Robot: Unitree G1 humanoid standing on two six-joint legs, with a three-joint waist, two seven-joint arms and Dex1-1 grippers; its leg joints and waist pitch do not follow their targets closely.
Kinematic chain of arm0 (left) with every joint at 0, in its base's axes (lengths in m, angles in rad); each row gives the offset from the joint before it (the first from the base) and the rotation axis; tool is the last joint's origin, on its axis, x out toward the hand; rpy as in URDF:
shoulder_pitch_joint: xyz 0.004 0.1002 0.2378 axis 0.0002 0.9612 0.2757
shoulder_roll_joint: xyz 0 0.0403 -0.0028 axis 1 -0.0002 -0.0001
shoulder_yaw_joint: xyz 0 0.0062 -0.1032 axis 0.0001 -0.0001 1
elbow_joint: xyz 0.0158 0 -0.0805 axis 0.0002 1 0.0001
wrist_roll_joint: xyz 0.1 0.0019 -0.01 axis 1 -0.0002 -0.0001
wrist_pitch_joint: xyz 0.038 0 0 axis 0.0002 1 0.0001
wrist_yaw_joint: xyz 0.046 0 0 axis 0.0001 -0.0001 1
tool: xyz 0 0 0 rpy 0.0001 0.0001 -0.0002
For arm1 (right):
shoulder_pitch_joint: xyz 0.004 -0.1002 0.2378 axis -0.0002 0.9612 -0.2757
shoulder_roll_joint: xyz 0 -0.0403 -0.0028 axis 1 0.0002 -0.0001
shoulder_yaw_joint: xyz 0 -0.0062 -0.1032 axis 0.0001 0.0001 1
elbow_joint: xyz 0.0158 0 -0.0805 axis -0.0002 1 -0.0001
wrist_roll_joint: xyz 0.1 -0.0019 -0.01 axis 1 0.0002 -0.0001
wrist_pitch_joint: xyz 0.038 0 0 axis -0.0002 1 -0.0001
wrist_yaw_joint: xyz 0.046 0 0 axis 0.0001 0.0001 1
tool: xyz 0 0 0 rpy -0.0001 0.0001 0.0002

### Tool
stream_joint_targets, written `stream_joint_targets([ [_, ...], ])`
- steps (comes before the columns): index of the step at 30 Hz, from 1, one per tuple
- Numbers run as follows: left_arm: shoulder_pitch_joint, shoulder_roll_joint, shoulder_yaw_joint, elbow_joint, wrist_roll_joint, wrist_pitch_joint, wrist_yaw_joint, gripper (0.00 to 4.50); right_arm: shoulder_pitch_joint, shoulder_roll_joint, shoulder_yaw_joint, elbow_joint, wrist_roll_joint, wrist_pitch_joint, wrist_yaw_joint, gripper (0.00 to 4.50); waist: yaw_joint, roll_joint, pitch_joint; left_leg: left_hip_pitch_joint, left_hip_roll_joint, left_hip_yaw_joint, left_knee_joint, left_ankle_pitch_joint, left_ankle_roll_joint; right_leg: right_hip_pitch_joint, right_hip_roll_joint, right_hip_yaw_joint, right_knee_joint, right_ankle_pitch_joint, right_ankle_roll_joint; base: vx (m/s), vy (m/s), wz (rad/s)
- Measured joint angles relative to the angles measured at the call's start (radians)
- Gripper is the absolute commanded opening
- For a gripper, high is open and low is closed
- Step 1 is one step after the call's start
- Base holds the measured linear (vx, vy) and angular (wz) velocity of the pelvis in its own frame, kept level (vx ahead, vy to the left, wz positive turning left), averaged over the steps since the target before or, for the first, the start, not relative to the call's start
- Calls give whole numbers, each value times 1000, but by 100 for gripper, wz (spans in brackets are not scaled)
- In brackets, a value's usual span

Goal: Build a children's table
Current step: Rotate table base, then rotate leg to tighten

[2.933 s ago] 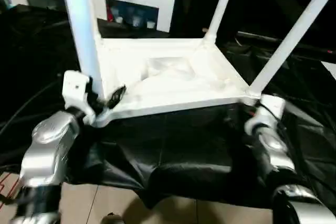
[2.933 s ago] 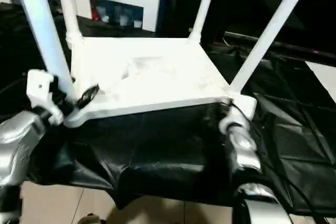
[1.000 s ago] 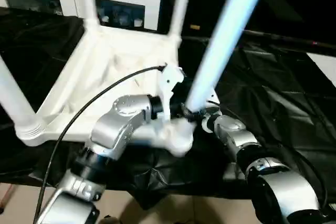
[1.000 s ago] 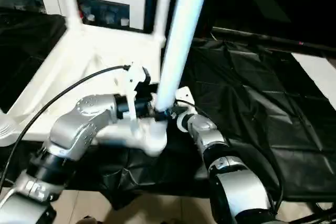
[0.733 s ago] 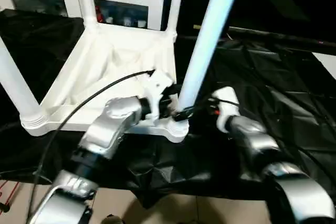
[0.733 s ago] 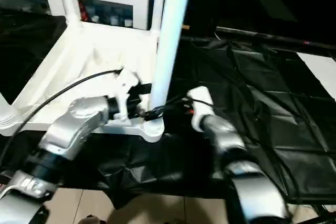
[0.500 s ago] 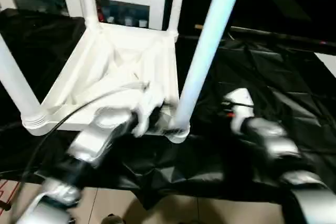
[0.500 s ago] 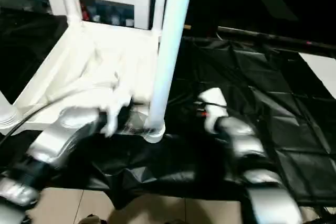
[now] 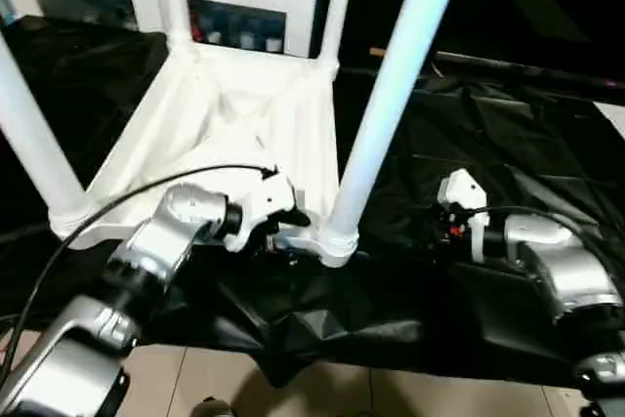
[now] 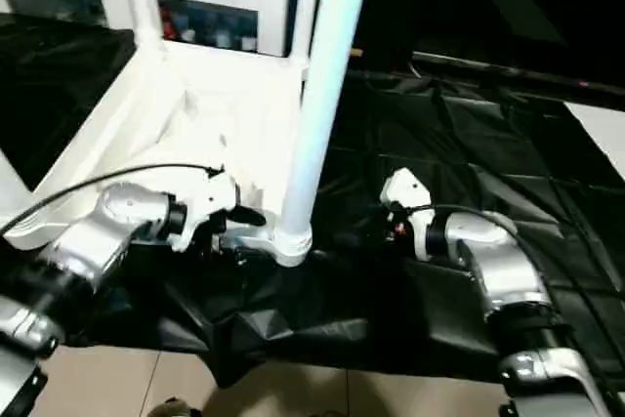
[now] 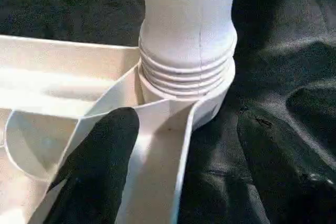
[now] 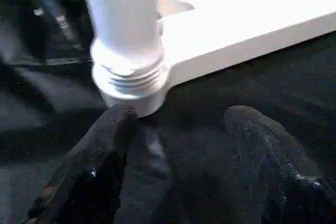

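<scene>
since 1 second ago the right gripper point(image 9: 437, 225) has pulled back to the robot's right. the left gripper point(image 9: 289, 229) has slid down from the leg to the table's near corner.

head views: the table point(image 9: 239, 134) lies upside down on black cloth point(image 9: 508, 134), ribbed underside up. 4 legs rise from its corner sockets. the near leg stands alone in the near socket point(image 9: 332, 246), tilted slightly to the right. the left gripper sits just beside that socket, at the top's edge. the right gripper hangs over the cloth, apart from the leg. a white cabinet point(image 9: 244, 7) stands behind.

left wrist view: the leg's ribbed collar point(image 11: 186, 69) sits in the socket with several ribs showing above the rim. 1 black finger point(image 11: 100, 166) lies on the rim wall of the top. the other point(image 11: 278, 166) is over the cloth, outside the corner. the jaws straddle that wall with a gap left; they grip nothing firmly that i can see.

right wrist view: its fingers point(image 12: 100, 166) are partly open and empty, aimed at the collar point(image 12: 128, 74) and close to it; whether one tip touches the socket base i cannot tell.

judgement: with all 4 legs seated, assembly looks nearly complete. what likely remains is checking that the near leg is fully home, then turning the table upright. the exposed ribs and slight tilt suggest it may need pressing down.
</scene>
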Motion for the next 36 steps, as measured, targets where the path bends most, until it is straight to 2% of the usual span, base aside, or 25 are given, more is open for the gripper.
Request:
stream_joint_targets([
  [4,-25,3,2,67,-2,-6,-56,273,18,-10,18,-53,10,44,17,313,-1,4,0,0,0,0,0,0,0,0,0,0,0,0,0,0,0,0],
  [7,-44,3,5,114,-2,-19,-92,267,30,-23,19,-88,16,68,19,313,0,7,-1,0,0,0,0,0,0,0,0,0,-1,0,0,0,0,0],
  [8,-51,2,8,131,-2,-25,-102,249,36,-27,19,-94,16,75,19,313,1,8,-1,0,0,0,0,0,0,0,0,0,-1,0,0,0,0,0],
  [9,-54,3,10,141,-2,-29,-106,230,41,-28,19,-101,16,78,19,313,2,9,0,0,0,0,0,0,0,0,0,0,-1,0,0,0,0,0],
  [12,-73,-7,11,192,1,-61,-107,224,50,-31,19,-129,19,94,19,313,4,12,0,0,0,0,0,0,0,0,0,0,-1,0,0,0,0,0],
  [13,-80,-9,11,207,4,-67,-106,194,52,-33,19,-139,23,97,19,313,4,12,0,0,0,0,0,0,0,0,0,0,-1,0,0,0,0,0],
  [18,-98,-14,12,252,22,-97,-108,165,78,-40,19,-168,37,115,17,313,7,18,1,1,0,0,0,0,0,1,0,0,-1,0,0,0,0,0],
  [26,-137,-13,12,333,57,-133,-132,83,90,-52,19,-203,46,141,16,313,7,26,2,1,0,0,0,0,0,1,0,0,-1,0,-1,0,0,0],
  [32,-151,-10,9,360,77,-139,-157,35,102,-52,20,-233,51,162,15,313,5,25,2,2,0,0,0,0,0,1,0,0,0,-1,1,0,0,0],
  [36,-150,1,9,359,80,-122,-165,7,90,-46,30,-227,54,183,13,358,-3,21,2,4,0,0,0,0,0,1,0,0,0,-2,4,0,0,0],
])
